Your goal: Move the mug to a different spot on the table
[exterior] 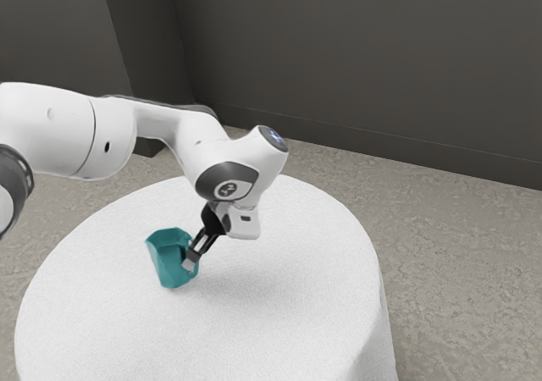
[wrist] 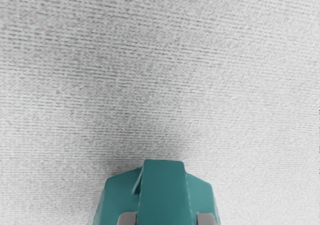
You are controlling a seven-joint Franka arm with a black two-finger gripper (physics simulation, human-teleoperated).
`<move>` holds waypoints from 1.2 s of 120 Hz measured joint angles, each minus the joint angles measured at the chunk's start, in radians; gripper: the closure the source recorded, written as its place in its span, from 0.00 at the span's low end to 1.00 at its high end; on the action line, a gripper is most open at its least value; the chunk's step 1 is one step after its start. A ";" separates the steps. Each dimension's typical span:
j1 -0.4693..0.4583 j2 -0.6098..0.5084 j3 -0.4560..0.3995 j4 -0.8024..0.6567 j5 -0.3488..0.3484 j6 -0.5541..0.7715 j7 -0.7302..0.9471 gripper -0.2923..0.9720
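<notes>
mug (exterior: 169, 264) in claw (exterior: 193, 258), exterior view's left of table (exterior: 305, 313) centre

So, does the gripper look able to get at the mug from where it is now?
Probably yes: the gripper appears closed on the tilted teal mug, a finger on each side, and the bare white table around it leaves the way free.

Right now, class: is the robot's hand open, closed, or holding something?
Hand: closed on the angular teal mug, a finger on each side.
</notes>
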 joint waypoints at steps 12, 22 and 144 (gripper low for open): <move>-0.002 0.012 -0.001 0.001 -0.002 -0.003 -0.008 0.75; -0.003 0.017 0.000 0.001 -0.008 -0.007 -0.013 0.59; 0.026 -0.290 -0.056 0.224 -0.286 0.094 -0.187 0.23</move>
